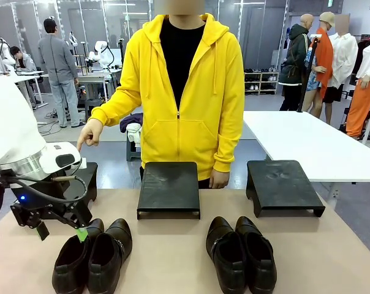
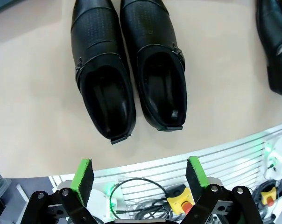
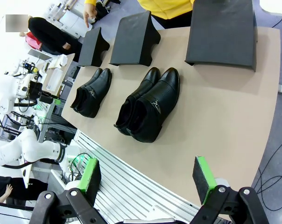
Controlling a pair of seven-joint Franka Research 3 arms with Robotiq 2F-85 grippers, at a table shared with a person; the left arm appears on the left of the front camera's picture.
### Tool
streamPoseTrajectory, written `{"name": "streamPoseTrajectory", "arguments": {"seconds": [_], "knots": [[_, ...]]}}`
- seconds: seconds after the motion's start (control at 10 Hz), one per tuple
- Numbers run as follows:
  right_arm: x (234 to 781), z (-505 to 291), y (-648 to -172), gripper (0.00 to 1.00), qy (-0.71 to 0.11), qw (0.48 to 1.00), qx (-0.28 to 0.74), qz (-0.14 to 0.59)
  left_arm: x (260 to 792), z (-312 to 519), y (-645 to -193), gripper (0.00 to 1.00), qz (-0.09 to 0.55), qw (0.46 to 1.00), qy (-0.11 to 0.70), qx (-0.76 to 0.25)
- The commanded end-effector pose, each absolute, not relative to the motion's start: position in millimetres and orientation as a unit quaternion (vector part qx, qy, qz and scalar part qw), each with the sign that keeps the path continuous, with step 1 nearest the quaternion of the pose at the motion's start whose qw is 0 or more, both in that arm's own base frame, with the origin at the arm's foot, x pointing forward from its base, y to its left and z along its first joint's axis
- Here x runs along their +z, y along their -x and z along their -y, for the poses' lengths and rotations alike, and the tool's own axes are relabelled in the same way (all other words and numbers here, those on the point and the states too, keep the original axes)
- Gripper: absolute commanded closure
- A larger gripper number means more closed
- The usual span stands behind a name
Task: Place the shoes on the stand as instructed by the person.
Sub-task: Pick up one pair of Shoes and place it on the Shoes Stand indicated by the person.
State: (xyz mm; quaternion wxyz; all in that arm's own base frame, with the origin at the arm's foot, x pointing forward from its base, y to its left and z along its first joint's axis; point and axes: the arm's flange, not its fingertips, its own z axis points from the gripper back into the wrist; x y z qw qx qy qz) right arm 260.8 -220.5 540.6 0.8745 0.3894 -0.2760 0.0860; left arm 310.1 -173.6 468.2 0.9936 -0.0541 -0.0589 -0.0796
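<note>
Left gripper [image 1: 62, 231] hangs low over the worktop [image 1: 173, 269] on my left side, jaws released, nothing btwn the green pads. In the front view one pad shows right by the toe end of the left pair of shoes [image 1: 93, 256]. In the left wrist view the pads are clear of that pair [image 2: 127, 70]. The two shoes lie side by side, touching, heels toward the worktop's near edge, w/ buckle straps across the tops and a dotted texture on the toes.

Right gripper [image 3: 147, 178] sits high and back past the near edge, jaws released too, empty. From there I see the right pair of shoes [image 3: 150, 105] around mid-worktop, side by side, toes toward the stands.

Three black stands run along the far side: left stand [image 1: 90, 177] partly behind my left arm, middle stand [image 1: 169, 188], right stand [image 1: 283, 185]. Both pairs are on the worktop, not on a stand.

The person [image 1: 185, 92] in a yellow hoodie stands behind the middle stand. One hand [image 1: 89, 135] is out w/ the index finger pointing down toward the left stand. The other hand [image 1: 220, 179] rests by the middle stand's far corner.
</note>
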Motion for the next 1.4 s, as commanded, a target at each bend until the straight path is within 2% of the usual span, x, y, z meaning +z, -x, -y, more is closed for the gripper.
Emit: {"name": "streamPoseTrajectory", "arguments": {"seconds": [0.0,1.0,1.3], "knots": [[540,221,-260,0.0,-0.391,0.872,0.09,0.279,459,183,-326,0.0,0.052,0.995,0.072,-0.05],[540,221,-260,0.0,-0.391,0.872,0.09,0.279,381,202,-339,0.0,0.079,0.996,0.043,0.005],[540,221,-260,0.0,-0.391,0.872,0.09,0.279,361,199,-345,0.0,0.07,0.997,0.032,0.022]]}}
